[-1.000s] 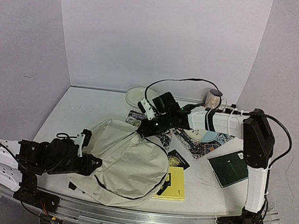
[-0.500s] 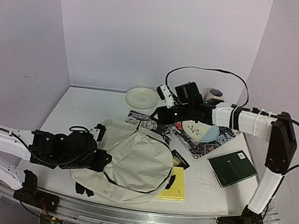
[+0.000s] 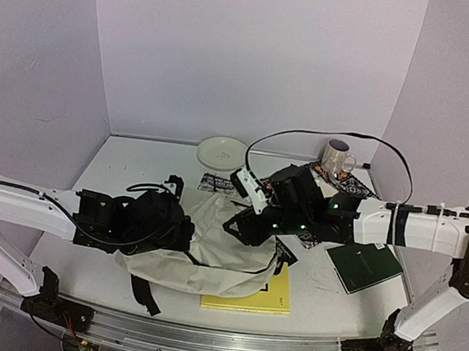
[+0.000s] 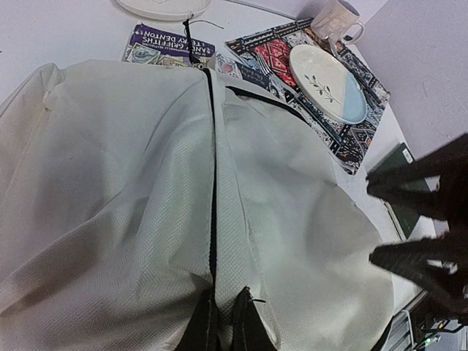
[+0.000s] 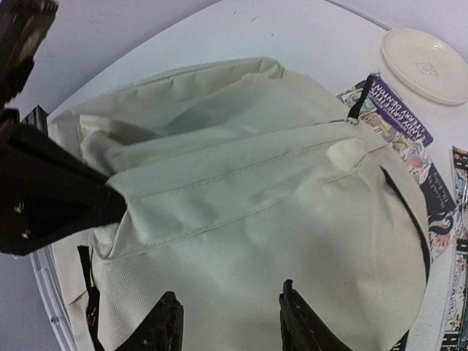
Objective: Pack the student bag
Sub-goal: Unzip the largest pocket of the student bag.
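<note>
Student bag (image 5: 241, 183) lies just beneath the parted right pincer (image 5: 229, 292).

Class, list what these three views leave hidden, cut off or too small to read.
- Yellow notebook: top view, far part lies under the student bag.
- Green book: top view, cover print too small.
- White plate: left wrist view, cut off by top edge.
- Bag's inside: every view, its own fabric covers it.
</note>
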`<control>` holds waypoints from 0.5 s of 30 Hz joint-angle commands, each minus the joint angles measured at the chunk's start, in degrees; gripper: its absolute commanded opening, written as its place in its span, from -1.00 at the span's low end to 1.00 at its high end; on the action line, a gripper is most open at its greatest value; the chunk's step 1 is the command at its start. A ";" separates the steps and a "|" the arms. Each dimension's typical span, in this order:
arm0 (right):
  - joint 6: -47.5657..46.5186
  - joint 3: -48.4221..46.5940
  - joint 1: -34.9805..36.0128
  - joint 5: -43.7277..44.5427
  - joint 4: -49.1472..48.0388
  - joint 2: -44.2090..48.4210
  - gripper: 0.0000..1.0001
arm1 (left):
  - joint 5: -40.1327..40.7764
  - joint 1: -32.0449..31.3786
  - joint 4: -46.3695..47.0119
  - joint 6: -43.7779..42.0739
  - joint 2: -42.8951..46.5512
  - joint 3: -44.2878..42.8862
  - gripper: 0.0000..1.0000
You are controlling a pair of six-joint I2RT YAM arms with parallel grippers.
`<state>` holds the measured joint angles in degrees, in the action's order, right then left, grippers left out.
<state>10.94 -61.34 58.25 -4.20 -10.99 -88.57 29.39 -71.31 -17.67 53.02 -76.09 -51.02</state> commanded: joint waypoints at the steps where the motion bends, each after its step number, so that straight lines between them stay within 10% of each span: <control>1: 1.47 2.74 3.86 1.08 -1.90 4.35 -0.10 | 4.01 0.71 5.25 3.95 -3.67 -5.76 -1.00; 15: 4.49 8.30 9.10 -0.83 -5.30 3.61 -0.25 | -8.73 4.19 17.28 11.01 -8.37 -3.11 -1.00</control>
<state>14.48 -53.28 66.96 -4.61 -14.22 -85.78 23.66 -69.12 -12.33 60.50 -84.47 -53.64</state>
